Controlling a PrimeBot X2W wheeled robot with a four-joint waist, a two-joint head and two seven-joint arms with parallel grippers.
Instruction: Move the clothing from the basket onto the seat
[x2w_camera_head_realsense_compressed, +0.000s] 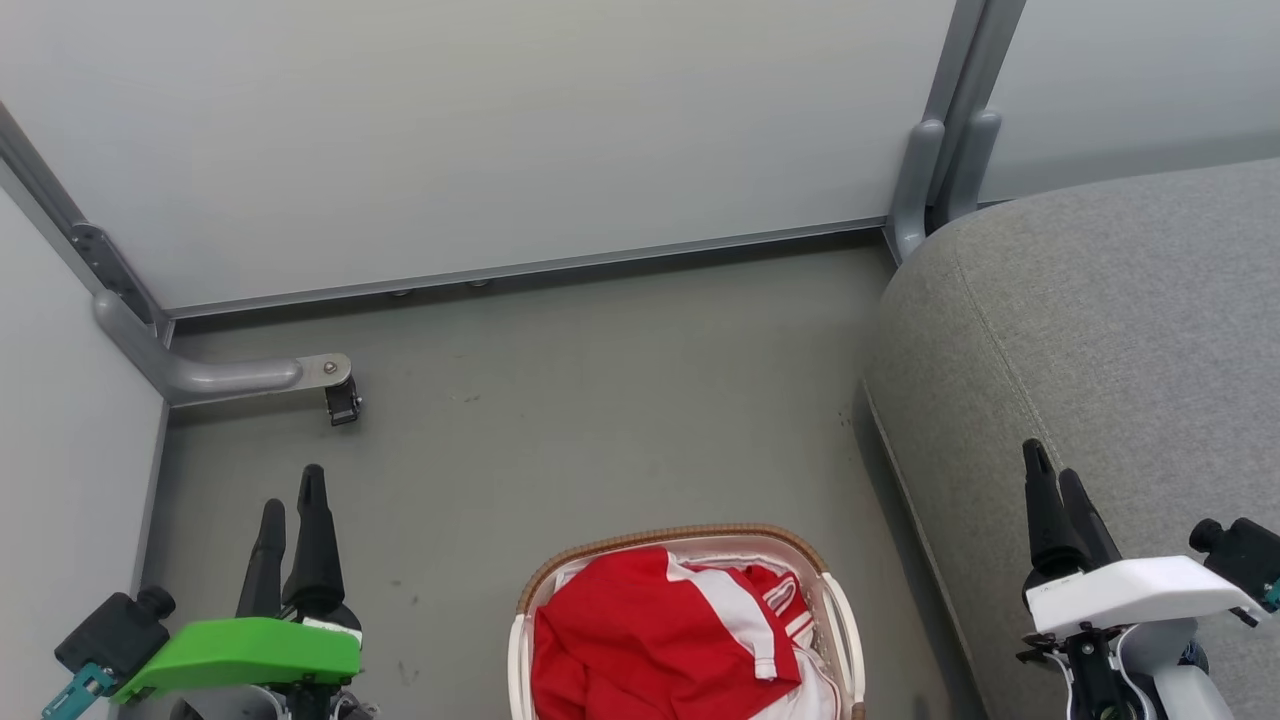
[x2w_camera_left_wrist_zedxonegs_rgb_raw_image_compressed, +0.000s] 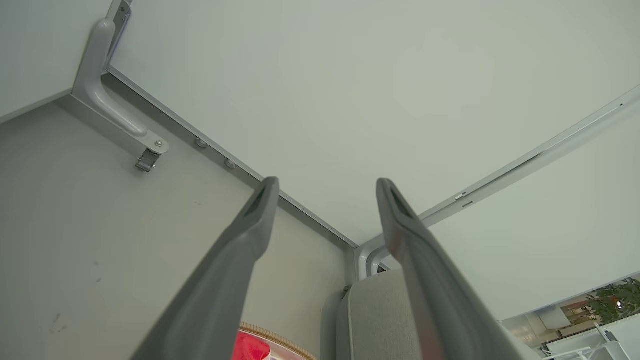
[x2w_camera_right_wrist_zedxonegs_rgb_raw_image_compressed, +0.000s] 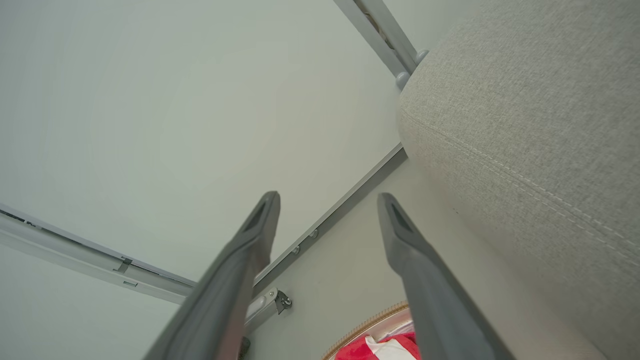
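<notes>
Head view: the clothing (x2w_camera_head_realsense_compressed: 650, 640) is lying bunched in the basket (x2w_camera_head_realsense_compressed: 680, 535) at the bottom centre of the frame, red with white stripes showing. The basket is sitting on the floor (x2w_camera_head_realsense_compressed: 600, 400), just left of the seat (x2w_camera_head_realsense_compressed: 1100, 330), which is taking up the right side. The left gripper (x2w_camera_head_realsense_compressed: 292, 490) is hovering at the lower left and the right gripper (x2w_camera_head_realsense_compressed: 1050, 462) at the lower right, over the seat's edge; both are pointing up the frame, well apart from the clothing. A bracket (x2w_camera_head_realsense_compressed: 330, 375) is sticking out from the wall (x2w_camera_head_realsense_compressed: 500, 130) at the left.

Left wrist view: the left gripper (x2w_camera_left_wrist_zedxonegs_rgb_raw_image_compressed: 327, 182) is holding its jaws spread with nothing between them. A bit of clothing (x2w_camera_left_wrist_zedxonegs_rgb_raw_image_compressed: 250, 347) and basket rim (x2w_camera_left_wrist_zedxonegs_rgb_raw_image_compressed: 280, 339) are showing at the bottom edge, the seat (x2w_camera_left_wrist_zedxonegs_rgb_raw_image_compressed: 370, 315) to their right.

Right wrist view: the right gripper (x2w_camera_right_wrist_zedxonegs_rgb_raw_image_compressed: 328, 197) is also keeping its jaws spread and empty. The seat (x2w_camera_right_wrist_zedxonegs_rgb_raw_image_compressed: 525, 125) is filling the right side; the clothing (x2w_camera_right_wrist_zedxonegs_rgb_raw_image_compressed: 390, 349) is peeking inside the basket rim (x2w_camera_right_wrist_zedxonegs_rgb_raw_image_compressed: 370, 325) at the bottom.
</notes>
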